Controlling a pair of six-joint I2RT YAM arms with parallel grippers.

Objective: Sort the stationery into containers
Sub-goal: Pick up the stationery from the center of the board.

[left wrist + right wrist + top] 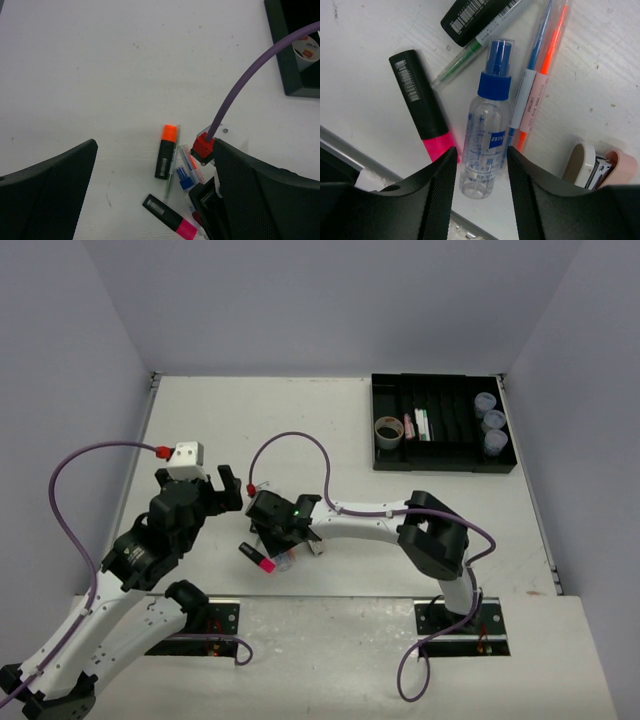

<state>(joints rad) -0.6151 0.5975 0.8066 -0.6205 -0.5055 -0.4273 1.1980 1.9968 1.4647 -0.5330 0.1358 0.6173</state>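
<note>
A loose pile of stationery lies on the table in front of the arms. In it are a clear spray bottle [487, 130] with a blue cap, a pink highlighter [420, 102], an orange highlighter [167, 152], a green pen [460, 62], and blue and orange pens [540, 65]. My right gripper [482, 150] is down over the bottle, one finger on each side and narrow gaps still showing. My left gripper [155, 145] hangs wide open left of the pile, holding nothing. The black divided tray [440, 462] sits at the far right with a tape roll [388, 430] and three tubs [492, 423] in it.
A beige and pink stapler-like item [597, 167] lies just right of the pens. The right arm's purple cable [250, 75] arcs across the left wrist view. The table's near edge with a metal rail [350, 145] runs close in front of the pile.
</note>
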